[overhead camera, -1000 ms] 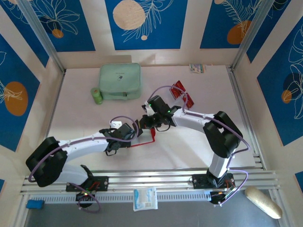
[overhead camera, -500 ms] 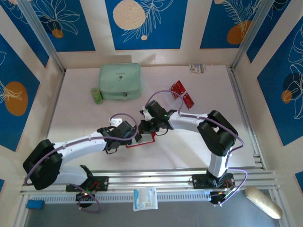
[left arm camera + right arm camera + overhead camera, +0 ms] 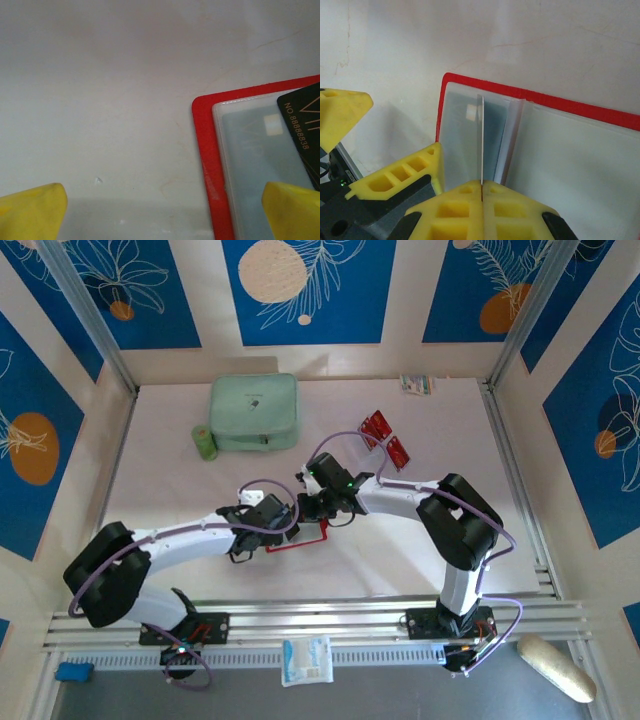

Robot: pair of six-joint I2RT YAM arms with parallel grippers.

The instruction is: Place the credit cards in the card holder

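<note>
Currently, at the left, the left gripper point(image 3: 161, 202) is being held with its jaws spread as wide as they go and with nothing between them, low over the pale table point(image 3: 100, 90). One of its yellow fingers point(image 3: 30, 212) is being kept over bare table and the other over the near edge of the card holder point(image 3: 204, 150), perhaps to steady it, though contact cannot be confirmed. Just to the right, the card holder is being kept open and flat near the middle of the table, with a clear sleeve point(image 3: 250, 170) facing up. A pale shape with a small light square is being shown through the sleeve, and it may be a card already filed, though that cannot be told for certain. Further right, a black card point(image 3: 306, 120) with gold lettering is being pinched by the fully closed right gripper point(image 3: 482, 186) and presented at the sleeve, its leading corner overlapping the sleeve's edge. Whether it is being slid inside the pocket or merely over it cannot be told. Well apart, toward the far right of the table, a few red cards point(image 3: 386, 439) are being left loose. By this judgement the task is being worked at an early-to-middle stage: one card is being inserted, and the loose red ones are yet to be fetched and filed.
</note>
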